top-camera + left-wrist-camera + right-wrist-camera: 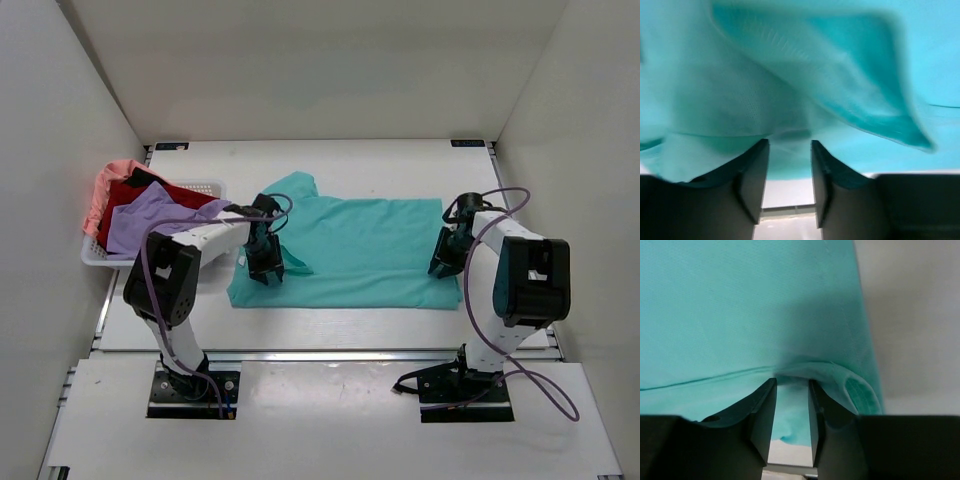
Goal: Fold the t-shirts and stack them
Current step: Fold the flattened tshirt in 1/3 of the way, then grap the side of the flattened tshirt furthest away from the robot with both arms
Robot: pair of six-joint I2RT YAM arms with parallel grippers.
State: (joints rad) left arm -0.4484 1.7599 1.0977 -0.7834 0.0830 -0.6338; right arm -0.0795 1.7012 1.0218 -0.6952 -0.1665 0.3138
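Left wrist view, left fingers apart at teal t-shirt, right fingers likewise apart

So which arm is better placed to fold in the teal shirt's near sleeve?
Left: the left gripper sits at the sleeve end of the teal t-shirt; the right gripper is at the opposite hem.

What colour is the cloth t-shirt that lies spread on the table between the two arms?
Teal. The spread cloth t-shirt shows best in the top external view.
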